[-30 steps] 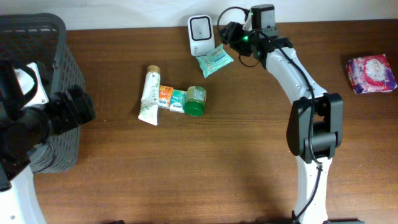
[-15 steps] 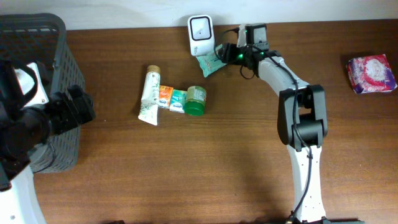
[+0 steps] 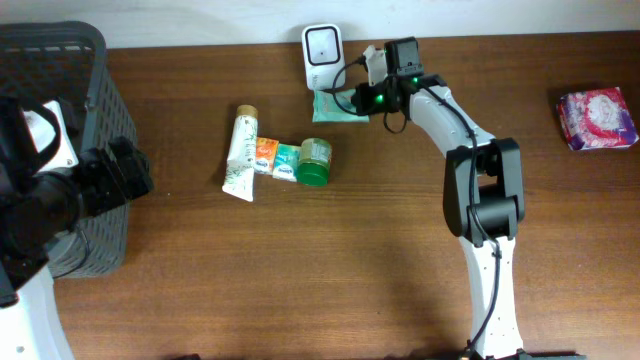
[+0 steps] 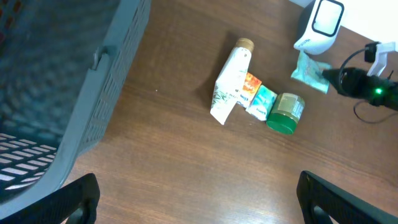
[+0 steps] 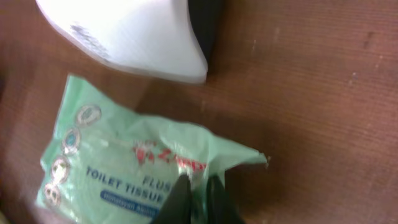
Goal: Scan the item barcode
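Left gripper (image 4: 196, 190) is hanging over the table (image 4: 174, 155), fingers (image 4: 74, 202) spread wide.
A basket (image 4: 81, 93) is standing at left; a tube (image 4: 231, 84), two packets (image 4: 252, 86) and a jar (image 4: 285, 113) are lying in a touching row; the right gripper (image 4: 333, 77) is touching a pack (image 4: 309, 68) just below the scanner (image 4: 320, 25).

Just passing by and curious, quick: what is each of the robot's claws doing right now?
Left gripper: open wide, holding nothing.
Right gripper: closed, pinching the green tissue pack beside the white scanner.

Even, soft light, faint shadows; overhead sharp, right wrist close-up of tissue pack (image 5: 112, 168) slightly blurred.
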### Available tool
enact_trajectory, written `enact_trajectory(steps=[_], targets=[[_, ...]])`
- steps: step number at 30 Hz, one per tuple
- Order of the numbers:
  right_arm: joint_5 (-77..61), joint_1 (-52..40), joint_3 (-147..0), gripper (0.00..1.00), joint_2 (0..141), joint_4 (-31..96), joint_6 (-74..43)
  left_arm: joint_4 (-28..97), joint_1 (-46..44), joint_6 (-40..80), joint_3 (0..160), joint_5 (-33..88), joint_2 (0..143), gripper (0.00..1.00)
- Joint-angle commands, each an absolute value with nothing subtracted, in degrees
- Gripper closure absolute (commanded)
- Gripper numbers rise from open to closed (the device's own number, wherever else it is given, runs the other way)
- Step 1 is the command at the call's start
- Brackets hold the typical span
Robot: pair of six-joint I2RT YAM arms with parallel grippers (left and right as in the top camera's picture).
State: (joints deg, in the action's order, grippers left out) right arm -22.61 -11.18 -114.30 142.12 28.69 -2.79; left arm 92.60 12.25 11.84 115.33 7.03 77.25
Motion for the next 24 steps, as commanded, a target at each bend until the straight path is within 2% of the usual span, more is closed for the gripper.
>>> enact_trajectory(steps=[1, 6, 7, 8, 9, 10, 11, 13, 15, 18, 21, 24], targets=[[-20.9, -11.1, -112.5, 0.96, 141.5, 41.3, -1.9, 92.7, 12.5, 12.4, 115.2, 7.0, 77.2, 0.01], [-15.4, -11.2, -112.5, 0.96, 132.5, 67.4, -1.9, 92.7, 12.5, 12.4, 115.2, 7.0, 77.2, 0.01], [-14.2, -11.2, -112.5, 0.89, 130.7, 70.9, -1.8, 92.7, 12.5, 12.4, 115.2, 7.0, 77.2, 0.01], [-14.1, -11.2, -112.5, 0.79, 129.0, 71.5, 1.1, 92.7, 12.5, 12.4, 115.2, 7.0, 77.2, 0.01], [-14.0, -11.3, -112.6, 0.62, 127.8, 70.9, 5.3, 92.7, 12.5, 12.4, 115.2, 7.0, 77.2, 0.01], [-13.9, -11.3, -112.6, 0.25, 127.3, 70.5, 8.3, 92.7, 12.5, 12.4, 115.2, 7.0, 77.2, 0.01], [-11.9, -11.3, -112.6, 0.01, 127.3, 69.8, 10.4, 92.7, 12.5, 12.4, 115.2, 7.0, 77.2, 0.01], [-10.3, -11.5, -112.6, 0.01, 127.4, 68.4, 10.7, 92.7, 12.5, 12.4, 115.2, 7.0, 77.2, 0.01], [-9.0, -14.0, -112.6, 0.0, 127.7, 66.3, 18.3, 92.7, 12.5, 12.4, 115.2, 7.0, 77.2, 0.01], [-1.0, -19.1, -110.3, 0.01, 128.0, 64.6, 22.5, 92.7, 12.5, 12.4, 115.2, 7.0, 77.2, 0.01], [6.4, -23.2, -105.7, 0.11, 128.0, 57.8, 22.0, 92.7, 12.5, 12.4, 115.2, 7.0, 77.2, 0.01], [11.2, -23.5, -101.1, 0.12, 128.0, 53.6, 22.0, 92.7, 12.5, 12.4, 115.2, 7.0, 77.2, 0.01]])
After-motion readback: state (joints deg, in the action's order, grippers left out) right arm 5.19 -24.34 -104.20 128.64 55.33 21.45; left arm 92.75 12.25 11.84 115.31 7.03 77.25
